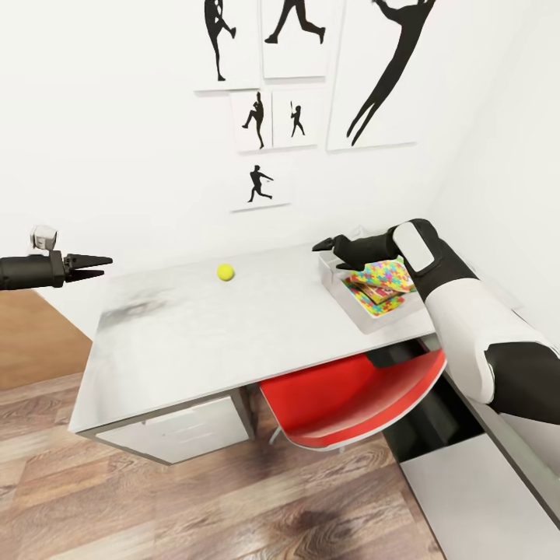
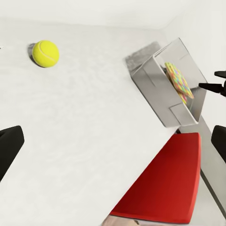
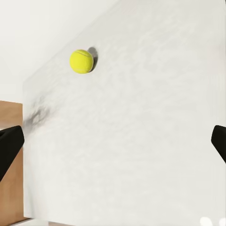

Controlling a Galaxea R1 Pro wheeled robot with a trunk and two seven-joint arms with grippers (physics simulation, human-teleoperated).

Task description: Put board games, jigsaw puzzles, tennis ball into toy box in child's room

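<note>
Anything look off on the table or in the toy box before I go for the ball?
One thing: the jigsaw puzzles sit crooked in the toy box, one tilted up on the pile inside rather than lying flat. The tennis ball rests alone on the table, nothing spilled.
</note>
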